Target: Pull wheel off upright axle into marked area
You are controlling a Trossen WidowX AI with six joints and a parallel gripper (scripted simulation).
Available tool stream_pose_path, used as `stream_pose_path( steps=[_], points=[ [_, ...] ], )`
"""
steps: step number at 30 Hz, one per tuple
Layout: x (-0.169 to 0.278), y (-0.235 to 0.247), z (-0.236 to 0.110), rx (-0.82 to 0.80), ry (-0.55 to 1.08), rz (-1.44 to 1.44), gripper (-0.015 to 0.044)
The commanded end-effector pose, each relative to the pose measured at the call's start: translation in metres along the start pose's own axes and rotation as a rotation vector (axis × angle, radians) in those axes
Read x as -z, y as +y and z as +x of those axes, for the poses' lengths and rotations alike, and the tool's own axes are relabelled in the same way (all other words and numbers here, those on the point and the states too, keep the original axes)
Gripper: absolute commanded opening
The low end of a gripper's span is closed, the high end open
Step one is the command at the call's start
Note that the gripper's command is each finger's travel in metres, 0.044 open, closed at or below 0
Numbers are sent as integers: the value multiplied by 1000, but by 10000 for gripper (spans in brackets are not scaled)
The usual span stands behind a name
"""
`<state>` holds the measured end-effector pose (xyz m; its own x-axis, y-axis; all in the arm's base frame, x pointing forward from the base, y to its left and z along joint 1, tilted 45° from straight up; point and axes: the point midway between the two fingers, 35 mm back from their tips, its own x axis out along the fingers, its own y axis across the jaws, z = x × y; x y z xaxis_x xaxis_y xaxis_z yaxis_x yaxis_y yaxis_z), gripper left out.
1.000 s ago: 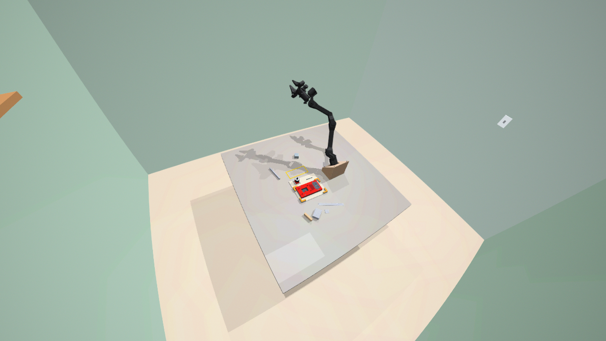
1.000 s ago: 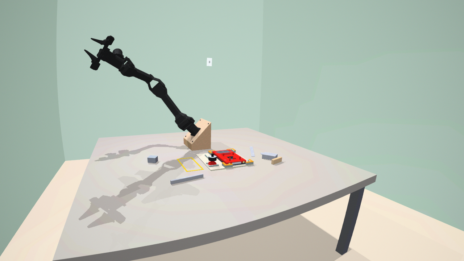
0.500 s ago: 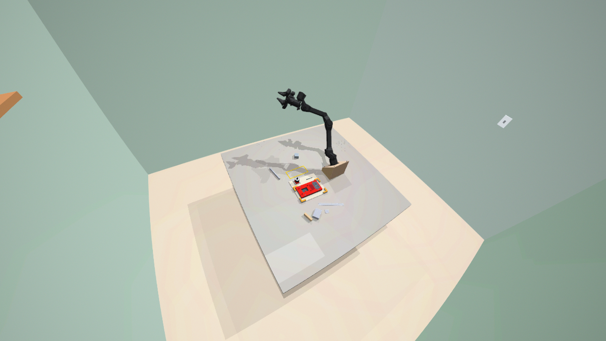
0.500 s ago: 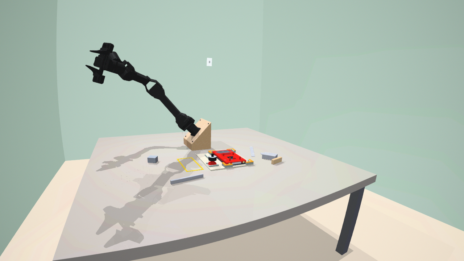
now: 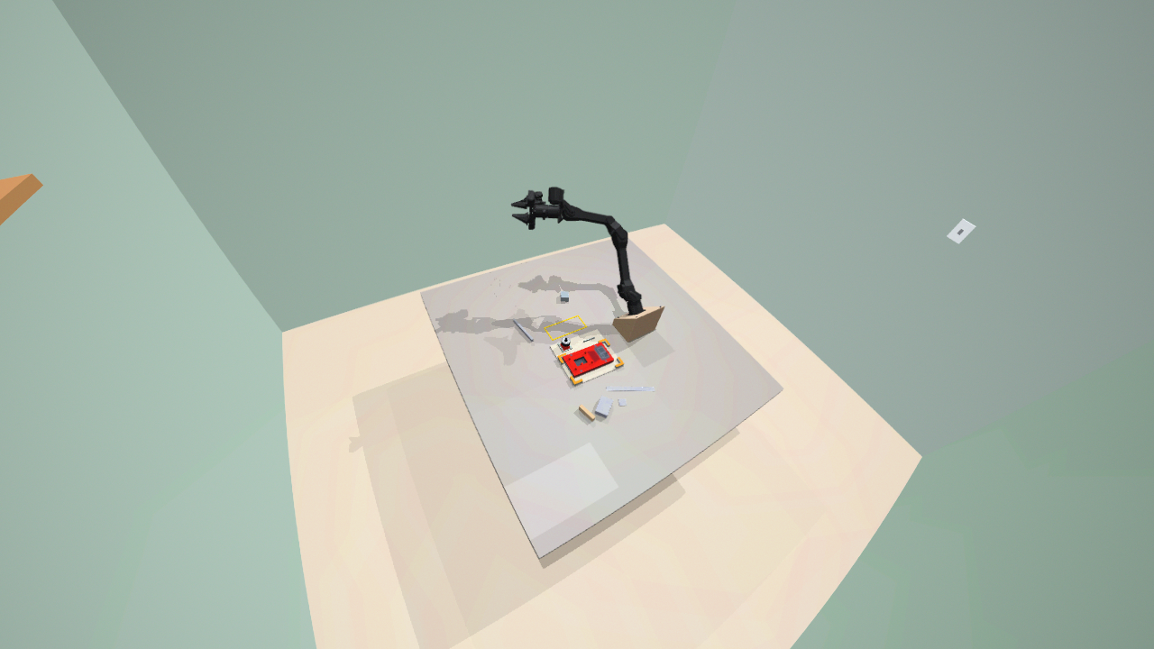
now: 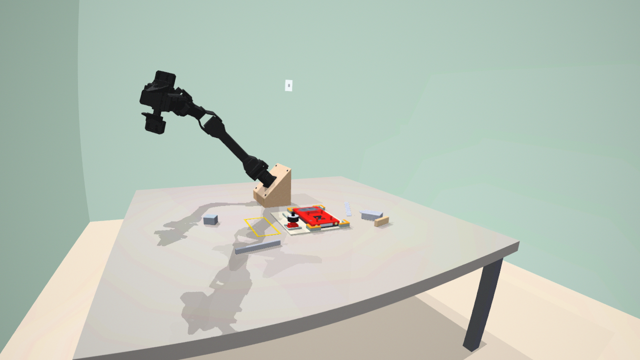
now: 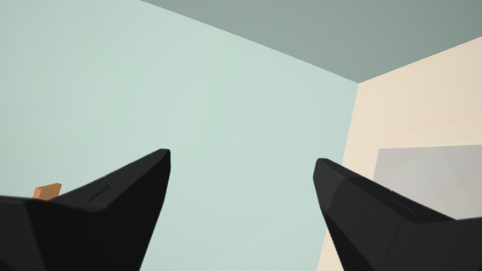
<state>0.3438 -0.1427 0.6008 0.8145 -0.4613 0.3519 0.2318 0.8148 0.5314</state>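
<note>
Wheel, small and black, sits on its upright axle on the desk, far below the hand. The hand hangs spread and empty. The wheel looks light and rigid; gripping across its rim seems the best hold.

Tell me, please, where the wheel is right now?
In the exterior view the wheel sits on its upright axle at the left end of the red board, right of the yellow marked area, far below the open gripper.

walls pale green | floor cream | table grey, dark leg
</note>
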Motion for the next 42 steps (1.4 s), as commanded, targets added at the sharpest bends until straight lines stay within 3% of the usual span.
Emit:
stream_pose_path(
  steps=[1,11,21,31,42],
  points=[
    [35,-11,9,49,85,-20,300],
    [131,-41,21,187,325,-86,300],
    [226,-70,10,321,571,-202,300],
    [316,-97,-25,442,823,-365,300],
    [398,-128,-86,558,1108,-630,300]
  ],
)
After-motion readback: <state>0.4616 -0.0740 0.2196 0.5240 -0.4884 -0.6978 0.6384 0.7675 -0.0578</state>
